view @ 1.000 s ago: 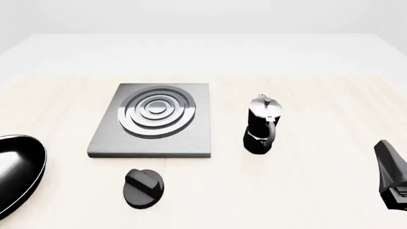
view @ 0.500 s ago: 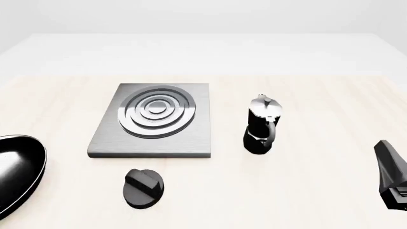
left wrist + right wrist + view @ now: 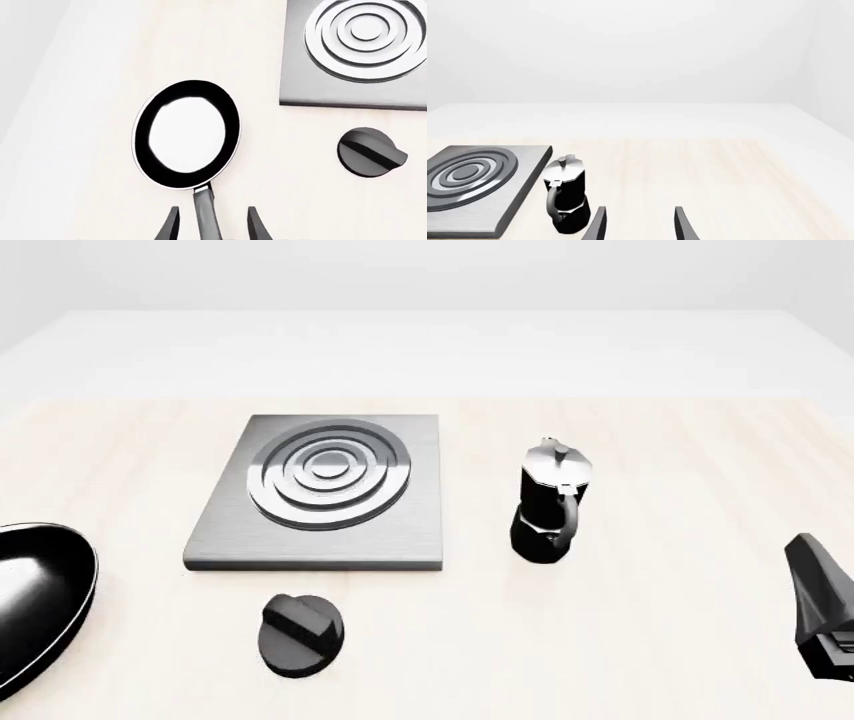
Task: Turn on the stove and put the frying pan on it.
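The frying pan [image 3: 187, 135] is a glossy black round pan lying at the table's near left [image 3: 34, 600]. Its dark grey handle [image 3: 205, 212] runs back between the fingers of my left gripper [image 3: 213, 211], which is open, with a gap on both sides of the handle. The stove [image 3: 320, 490] is a flat grey slab with concentric rings, and it also shows in the left wrist view [image 3: 360, 50]. Its round black knob [image 3: 300, 633] sits just in front of it, right of the pan [image 3: 367, 151]. My right gripper [image 3: 638, 211] is open and holds nothing.
A black-and-silver moka pot [image 3: 550, 502] stands upright right of the stove, and the right wrist view shows it [image 3: 566, 200] to the left of the right fingers. Part of my right arm [image 3: 823, 605] shows at the front view's right edge.
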You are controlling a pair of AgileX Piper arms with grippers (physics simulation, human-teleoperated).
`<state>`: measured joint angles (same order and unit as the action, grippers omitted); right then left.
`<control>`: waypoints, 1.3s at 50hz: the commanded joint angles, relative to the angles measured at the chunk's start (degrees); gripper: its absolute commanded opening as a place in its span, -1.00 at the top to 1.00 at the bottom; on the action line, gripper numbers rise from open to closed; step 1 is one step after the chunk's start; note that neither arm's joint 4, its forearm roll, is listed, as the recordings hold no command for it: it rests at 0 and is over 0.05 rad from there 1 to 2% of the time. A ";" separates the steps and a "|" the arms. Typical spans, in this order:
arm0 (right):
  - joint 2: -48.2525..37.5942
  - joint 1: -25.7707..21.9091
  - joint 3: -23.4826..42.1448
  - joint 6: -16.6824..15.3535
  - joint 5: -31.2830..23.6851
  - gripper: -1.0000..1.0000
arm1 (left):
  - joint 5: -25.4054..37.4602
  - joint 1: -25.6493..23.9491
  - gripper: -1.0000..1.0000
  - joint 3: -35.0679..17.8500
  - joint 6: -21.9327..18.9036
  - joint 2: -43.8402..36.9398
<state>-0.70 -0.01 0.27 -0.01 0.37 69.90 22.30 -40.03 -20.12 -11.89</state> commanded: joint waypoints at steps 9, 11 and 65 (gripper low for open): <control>-0.05 0.01 0.00 0.02 0.01 -1.00 | 0.00 1.32 -1.00 2.27 1.29 0.31; 0.06 0.00 0.00 -0.01 -0.01 -1.00 | 0.00 1.33 -1.00 2.41 1.45 0.32; -0.03 0.02 0.00 0.00 0.01 -1.00 | 0.00 5.39 -1.00 5.84 2.07 1.46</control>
<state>-0.70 -0.01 0.27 -0.02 0.37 69.90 26.59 -34.54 -18.31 -10.43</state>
